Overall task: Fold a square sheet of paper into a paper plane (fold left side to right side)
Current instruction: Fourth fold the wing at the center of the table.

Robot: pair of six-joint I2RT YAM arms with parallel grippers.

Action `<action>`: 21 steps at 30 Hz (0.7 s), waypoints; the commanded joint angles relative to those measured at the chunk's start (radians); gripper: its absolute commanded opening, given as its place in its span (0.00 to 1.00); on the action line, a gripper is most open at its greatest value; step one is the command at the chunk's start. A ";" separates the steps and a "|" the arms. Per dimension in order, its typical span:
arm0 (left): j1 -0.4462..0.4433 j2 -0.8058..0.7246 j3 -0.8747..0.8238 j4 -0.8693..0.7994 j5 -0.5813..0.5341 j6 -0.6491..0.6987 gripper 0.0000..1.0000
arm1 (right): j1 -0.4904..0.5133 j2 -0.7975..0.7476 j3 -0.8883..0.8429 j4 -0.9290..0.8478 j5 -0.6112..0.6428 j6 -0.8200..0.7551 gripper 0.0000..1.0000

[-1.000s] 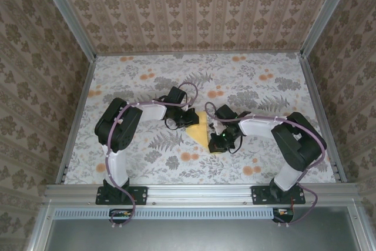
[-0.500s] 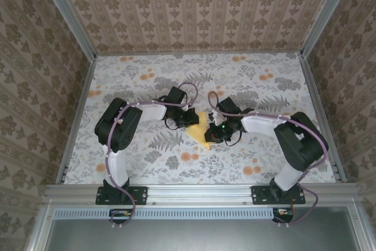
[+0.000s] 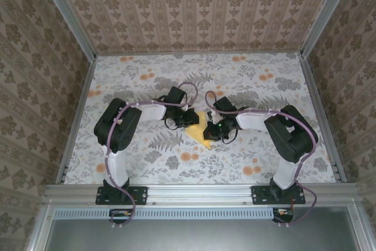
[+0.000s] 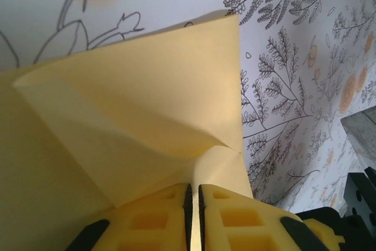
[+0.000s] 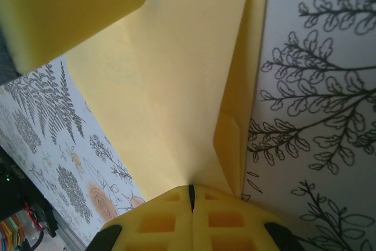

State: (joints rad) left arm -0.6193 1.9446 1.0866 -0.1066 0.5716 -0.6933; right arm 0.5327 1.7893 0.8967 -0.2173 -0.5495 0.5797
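The square sheet of paper (image 3: pixel 202 130) is pale yellow, creased and partly folded, and sits mid-table between both grippers. In the left wrist view the paper (image 4: pixel 135 98) rises as a lifted flap above the floral cloth. My left gripper (image 4: pixel 194 191) is slightly open at its near edge, with a thin strip of paper in the slit between the pads. My right gripper (image 5: pixel 190 190) is shut on the paper (image 5: pixel 182 74) from the opposite side. A folded layer stands along the sheet's right edge there. From above, the left gripper (image 3: pixel 192 119) and right gripper (image 3: pixel 213 133) nearly touch.
The table is covered by a floral cloth (image 3: pixel 247 80) with orange blotches. Patterned walls with metal rails (image 3: pixel 76 116) close it in on three sides. A yellow pad of the left gripper (image 5: pixel 70 10) looms close above the paper in the right wrist view.
The right gripper has moved left and a little farther back, toward the left gripper, carrying its side of the paper up and over. The left arm has stayed put.
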 commanded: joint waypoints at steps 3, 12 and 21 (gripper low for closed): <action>0.013 -0.098 -0.054 0.006 -0.046 0.042 0.16 | -0.004 0.045 -0.030 -0.122 0.107 -0.019 0.00; -0.049 -0.136 -0.141 0.143 0.065 -0.010 0.12 | -0.004 0.056 -0.027 -0.127 0.118 -0.025 0.00; -0.084 -0.072 -0.121 0.144 0.098 -0.023 0.08 | -0.004 0.060 -0.016 -0.141 0.127 -0.033 0.00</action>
State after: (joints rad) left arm -0.7010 1.8469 0.9565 0.0261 0.6445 -0.7036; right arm 0.5327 1.7935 0.9031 -0.2340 -0.5457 0.5709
